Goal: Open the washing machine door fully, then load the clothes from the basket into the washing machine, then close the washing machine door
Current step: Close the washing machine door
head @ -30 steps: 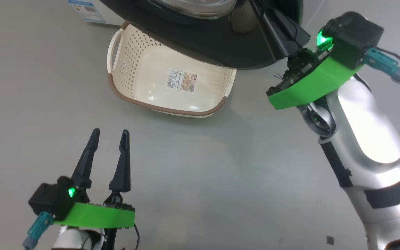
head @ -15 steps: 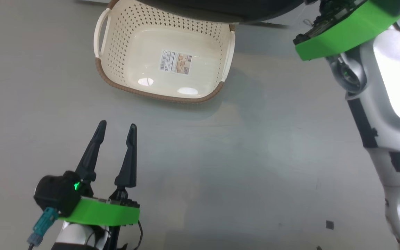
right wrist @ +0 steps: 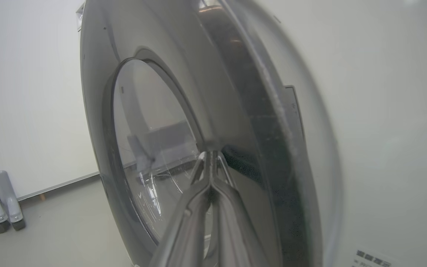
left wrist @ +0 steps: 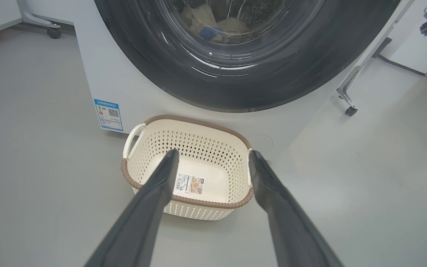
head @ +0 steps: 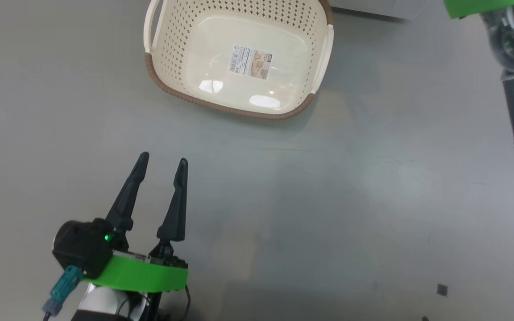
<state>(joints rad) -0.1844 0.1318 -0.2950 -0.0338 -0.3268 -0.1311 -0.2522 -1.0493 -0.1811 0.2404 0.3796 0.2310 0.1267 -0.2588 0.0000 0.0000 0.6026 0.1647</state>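
The left gripper hangs over the grey floor with its two fingers spread wide and nothing between them. Just ahead of its tips stands the basket, upright on the floor, with only a label sticker on its bottom. Beyond the basket, seen from the left wrist, rises the washing machine. The washing machine door covers the drum opening, and the clothes lie behind the glass, cream with a blue patch.

The right gripper has its fingers pressed together and grips nothing. Its tips are at the door's outer face, where the dark rim meets the glass. The blur hides whether they touch it, and whether the door is latched.
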